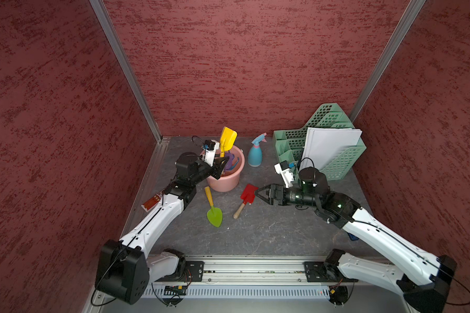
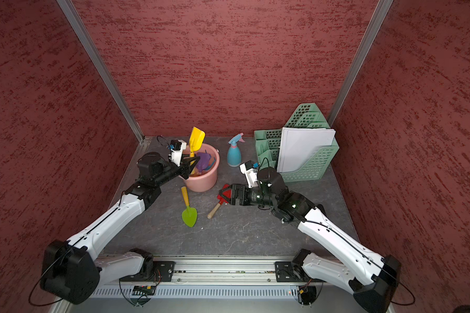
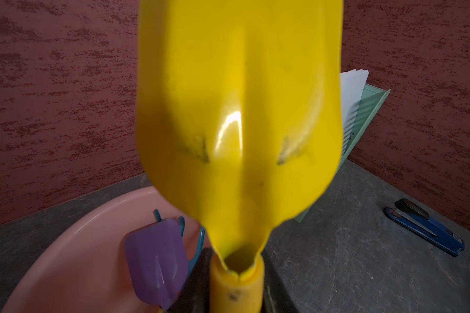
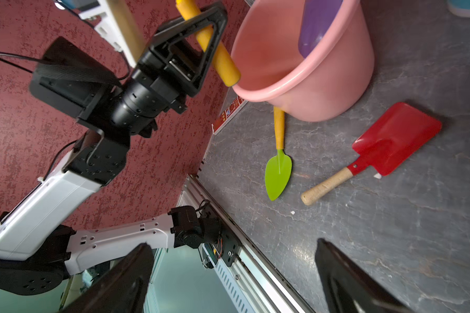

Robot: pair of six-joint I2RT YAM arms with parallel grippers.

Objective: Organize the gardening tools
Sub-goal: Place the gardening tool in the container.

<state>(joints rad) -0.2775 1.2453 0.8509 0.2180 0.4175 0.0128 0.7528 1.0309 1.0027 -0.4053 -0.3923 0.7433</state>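
My left gripper (image 1: 223, 165) (image 3: 236, 284) is shut on the handle of the yellow scoop (image 1: 228, 138) (image 3: 239, 108). It holds the scoop blade-up over the left rim of the pink bucket (image 1: 228, 183) (image 4: 323, 89). A purple scoop (image 3: 158, 260) and a blue fork (image 3: 200, 244) stand in the bucket. The green trowel (image 1: 214, 215) (image 4: 278, 173) and the red scoop (image 1: 248, 193) (image 4: 396, 138) lie on the table in front of the bucket. My right gripper (image 1: 258, 191) (image 4: 232, 260) is open and empty, just right of the red blade. The spray bottle (image 1: 255, 154) stands behind.
A green mesh file organizer (image 1: 337, 162) with white sheets fills the back right corner. A brown-red packet (image 1: 152, 202) lies by the left wall under my left arm. A dark blue stapler (image 3: 423, 227) lies by the right wall. Red walls close in three sides.
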